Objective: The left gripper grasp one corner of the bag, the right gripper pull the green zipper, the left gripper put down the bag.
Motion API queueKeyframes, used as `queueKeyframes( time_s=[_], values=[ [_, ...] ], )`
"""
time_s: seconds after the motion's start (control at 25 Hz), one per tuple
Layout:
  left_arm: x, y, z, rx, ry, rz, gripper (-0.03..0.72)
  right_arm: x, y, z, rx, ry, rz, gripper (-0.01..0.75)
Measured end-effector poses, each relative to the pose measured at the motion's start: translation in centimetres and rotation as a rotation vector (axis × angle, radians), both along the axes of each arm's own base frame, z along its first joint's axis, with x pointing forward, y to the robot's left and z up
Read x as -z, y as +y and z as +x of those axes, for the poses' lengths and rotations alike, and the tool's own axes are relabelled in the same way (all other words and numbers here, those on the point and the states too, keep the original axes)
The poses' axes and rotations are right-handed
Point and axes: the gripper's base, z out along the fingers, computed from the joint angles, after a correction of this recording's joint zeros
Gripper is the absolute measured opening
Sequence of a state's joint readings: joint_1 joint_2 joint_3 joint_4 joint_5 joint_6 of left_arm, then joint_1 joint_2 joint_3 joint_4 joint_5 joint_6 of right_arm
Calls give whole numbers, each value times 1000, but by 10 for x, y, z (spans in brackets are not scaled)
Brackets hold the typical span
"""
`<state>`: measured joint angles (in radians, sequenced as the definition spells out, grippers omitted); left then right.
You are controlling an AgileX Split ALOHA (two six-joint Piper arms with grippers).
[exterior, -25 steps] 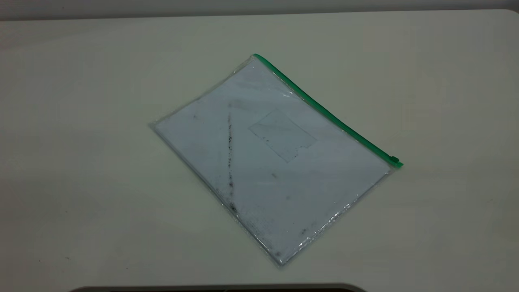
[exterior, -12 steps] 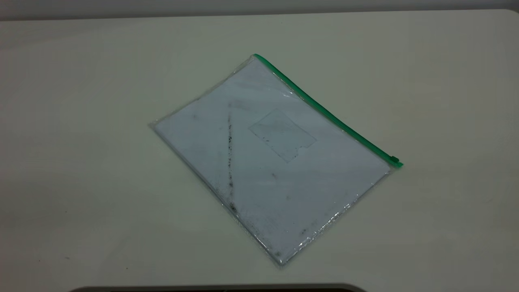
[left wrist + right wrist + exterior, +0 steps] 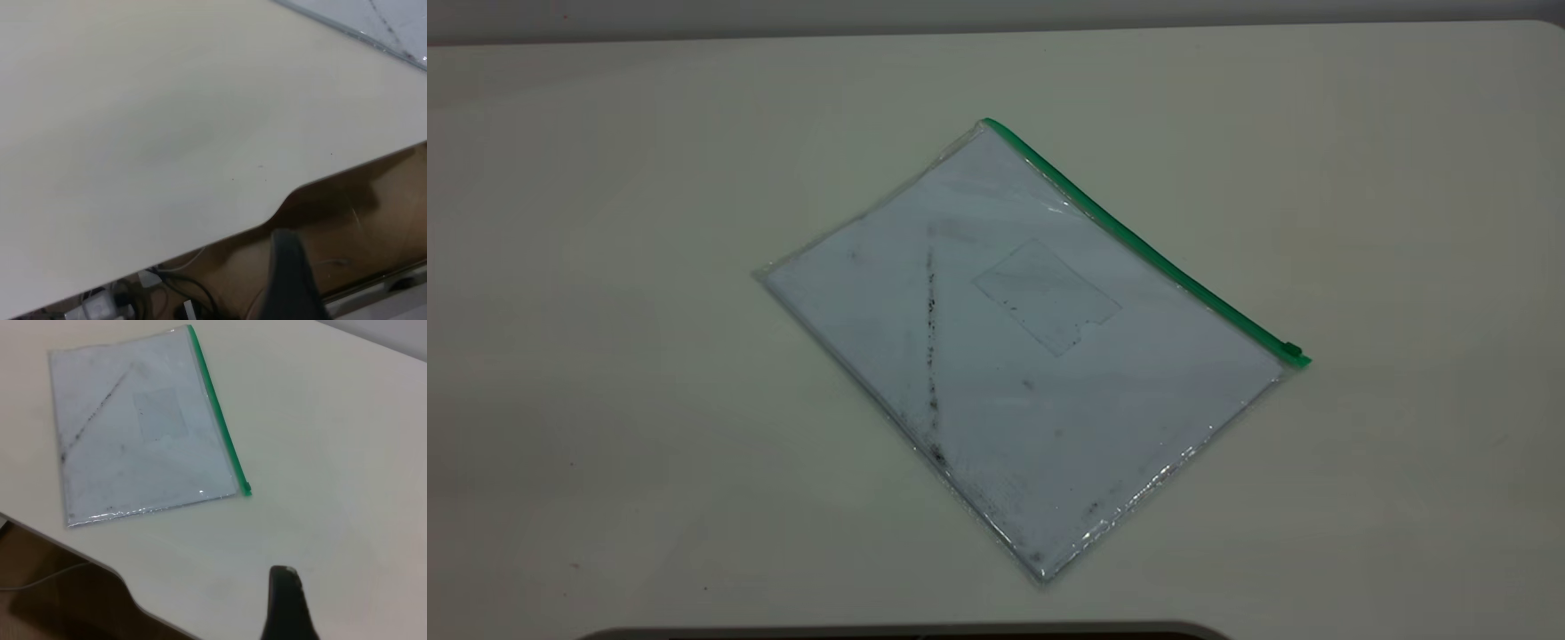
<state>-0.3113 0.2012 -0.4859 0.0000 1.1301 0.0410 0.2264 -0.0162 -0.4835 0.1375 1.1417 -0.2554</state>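
Currently, bag (image 3: pixel 1023 356) is seen lying flat on table (image 3: pixel 605 356), rotated diag., approx. centre in ext. view. Green zipper (image 3: pixel 1138 242) runs along the bag's far-right edge; slider tab (image 3: pixel 1290 349) sits at the right-hand end. Dark streak and card pocket (image 3: pixel 1047 296) are visible through the plastic. Left gripper (image 3: pixel 288 280) is held back over the table edge, well apart from bag; right gripper (image 3: pixel 287 603) likewise. Neither touches the bag; grip state cannot be told for either.

The exterior camera looks steeply down on the table (image 3: pixel 605 267); both wrist cameras share the bag (image 3: pixel 1014 356) from off-table.
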Motion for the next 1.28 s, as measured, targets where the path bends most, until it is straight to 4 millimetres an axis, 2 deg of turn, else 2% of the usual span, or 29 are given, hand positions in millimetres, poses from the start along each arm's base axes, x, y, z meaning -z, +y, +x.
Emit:
queueKeyframes(
  time_s=[0.24, 0.4, 0.68, 0.88, 1.28],
  values=[
    [0, 1, 0, -37, -2, -1, 577, 0, 0, 0, 0, 0, 0, 502],
    [0, 3, -3, -171, -31, -1, 577, 0, 0, 0, 0, 0, 0, 477],
    [0, 8, -22, -337, -169, 16, 577, 0, 0, 0, 0, 0, 0, 423],
    [0, 7, -29, -348, -224, 13, 577, 0, 0, 0, 0, 0, 0, 383],
    [0, 7, -30, -348, -225, 13, 577, 0, 0, 0, 0, 0, 0, 306]
  ],
)
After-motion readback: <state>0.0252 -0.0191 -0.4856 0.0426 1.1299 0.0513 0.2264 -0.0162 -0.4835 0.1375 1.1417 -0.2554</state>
